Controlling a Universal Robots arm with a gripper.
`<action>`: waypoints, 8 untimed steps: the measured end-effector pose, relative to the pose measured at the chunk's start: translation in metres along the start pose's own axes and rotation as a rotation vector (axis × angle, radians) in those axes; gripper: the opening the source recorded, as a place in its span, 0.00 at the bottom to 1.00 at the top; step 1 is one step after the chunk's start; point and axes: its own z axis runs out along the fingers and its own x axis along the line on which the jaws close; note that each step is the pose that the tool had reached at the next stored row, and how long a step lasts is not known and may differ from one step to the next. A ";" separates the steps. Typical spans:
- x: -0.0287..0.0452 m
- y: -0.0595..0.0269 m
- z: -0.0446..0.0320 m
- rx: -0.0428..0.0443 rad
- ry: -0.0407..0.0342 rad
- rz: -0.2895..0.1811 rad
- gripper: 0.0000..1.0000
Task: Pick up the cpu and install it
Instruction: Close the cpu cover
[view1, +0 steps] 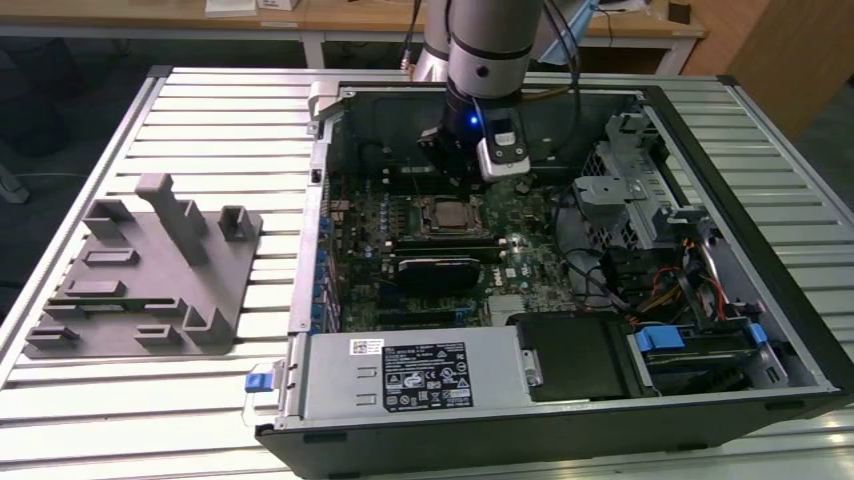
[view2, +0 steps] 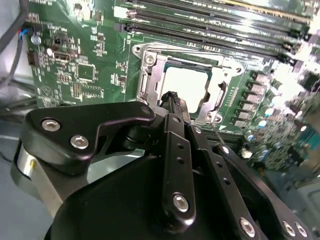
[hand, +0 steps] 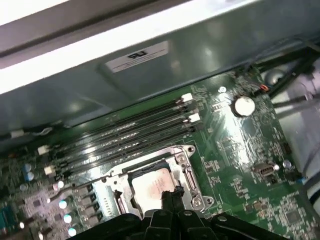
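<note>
**Cpu** (view2: 187, 85): laid flat inside the motherboard socket (view2: 147, 75). Its silvery top is framed by the socket's metal bracket, as seen in both wrist views. In the exterior view the socket is found near the middle of the green board, inside the open computer case (view1: 316, 130).

**Gripper** (view2: 170, 97): the fingers are drawn together with the tips meeting, and nothing is grasped between them. The tips are placed just over one edge of the cpu. Whether it is touched cannot be told.

**Memory slots** (hand: 130, 130): set in parallel rows just beside the socket.

**Grey fixture** (view1: 140, 270): laid on the slatted table (view1: 227, 110), at the exterior view's left of the case and well apart from the arm.

**Power supply** (view1: 400, 375): a silver box mounted along the near side of the case.
</note>
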 end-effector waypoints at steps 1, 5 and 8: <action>0.0000 0.0000 0.0003 0.0003 0.0010 -0.018 0.11; 0.0000 -0.0001 0.0012 0.0016 0.0045 -0.085 0.11; 0.0000 -0.0001 0.0015 0.0021 0.0065 -0.122 0.11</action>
